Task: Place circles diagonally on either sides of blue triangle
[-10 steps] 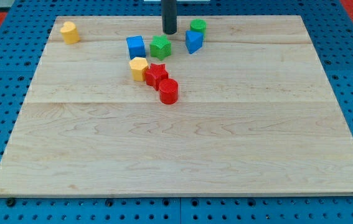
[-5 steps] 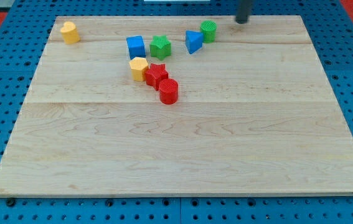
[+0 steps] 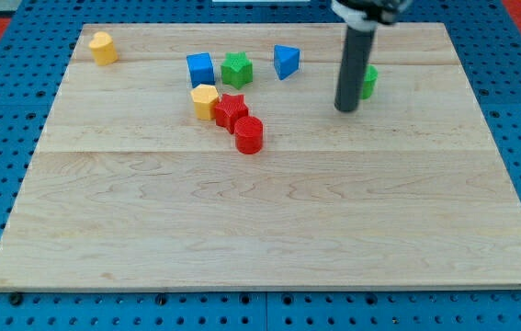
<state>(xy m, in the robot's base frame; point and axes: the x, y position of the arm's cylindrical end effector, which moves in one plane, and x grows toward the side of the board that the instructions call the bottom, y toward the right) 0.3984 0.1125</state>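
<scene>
The blue triangle (image 3: 285,61) stands near the top middle of the board. The green circle (image 3: 368,81) is to its lower right, partly hidden behind my rod. My tip (image 3: 345,108) rests just left of and below the green circle, touching or nearly touching it. The red circle (image 3: 249,135) lies well below and left of the blue triangle, at the lower end of a diagonal row with the red star (image 3: 231,110) and a yellow block (image 3: 205,100).
A green star (image 3: 236,69) and a blue cube (image 3: 200,69) sit left of the blue triangle. A second yellow block (image 3: 103,47) is at the board's top left corner. The wooden board (image 3: 269,230) lies on a blue pegboard.
My rod swung from left of the green circle, past the top right, down to the circle's left. The green circle moved right and down, away from the blue triangle.
</scene>
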